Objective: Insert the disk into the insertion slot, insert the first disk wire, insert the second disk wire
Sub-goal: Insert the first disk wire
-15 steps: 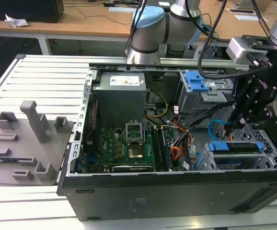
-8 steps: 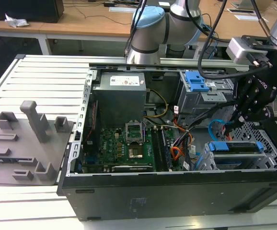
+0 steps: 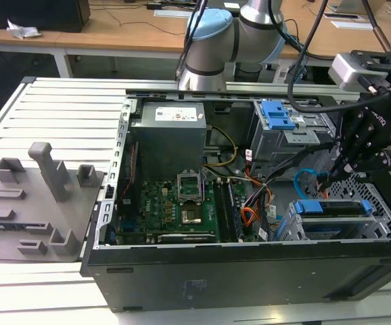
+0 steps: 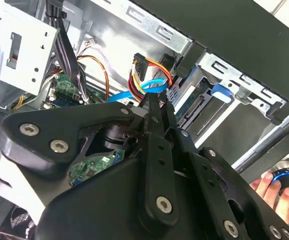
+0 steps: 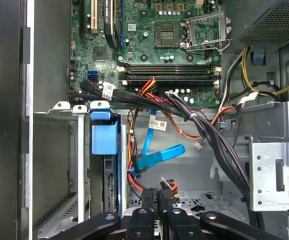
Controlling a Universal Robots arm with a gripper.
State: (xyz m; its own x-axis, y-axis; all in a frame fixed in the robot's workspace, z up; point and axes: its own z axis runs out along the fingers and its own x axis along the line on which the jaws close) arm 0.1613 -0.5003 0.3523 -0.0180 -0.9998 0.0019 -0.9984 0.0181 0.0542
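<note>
Gripper point(image 5: 159, 204): jaws drawn nearly together, apparently pinching the dark plug of the first disk wire point(image 5: 160, 192). Contact partly hidden; plug judged not yet seated.
Second disk wire point(image 5: 159, 155): light-blue, looped just beyond, seemingly loose.
Disk point(image 5: 104, 140): blue-framed, already seated in the insertion slot point(image 5: 78, 165).
Motherboard point(image 5: 169, 45): farthest.

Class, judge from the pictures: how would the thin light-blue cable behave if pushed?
The thin, glossy light-blue cable would probably flop and spring back, since it hangs in a loose curl. It looks light; its glossy skin may slip.
</note>
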